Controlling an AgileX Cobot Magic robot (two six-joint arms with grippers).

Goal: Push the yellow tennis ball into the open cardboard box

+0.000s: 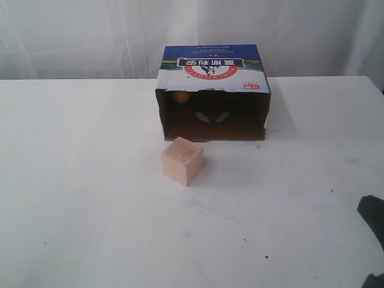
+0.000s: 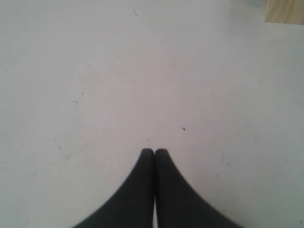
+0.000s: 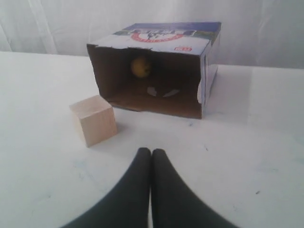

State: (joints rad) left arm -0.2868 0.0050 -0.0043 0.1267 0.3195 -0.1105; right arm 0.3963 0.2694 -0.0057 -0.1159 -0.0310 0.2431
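Observation:
The yellow tennis ball [image 3: 141,66] sits deep inside the open cardboard box [image 3: 190,47], near its back wall; in the exterior view the ball [image 1: 178,97] is a dim yellow spot in the dark interior of the box [image 1: 213,75], which lies on its side with the opening facing the front. My right gripper [image 3: 151,151] is shut and empty, hovering over the table some way in front of the box. My left gripper [image 2: 154,151] is also shut with nothing in it, over bare table. Only a dark part of the right arm [image 1: 373,216] shows at the exterior view's right edge.
A pale wooden cube [image 1: 182,160] stands on the white table [image 1: 90,198] just in front of the box's left half; the same cube [image 3: 93,119] lies left of the right gripper, and a corner of the cube [image 2: 285,10] shows in the left wrist view. White curtain behind.

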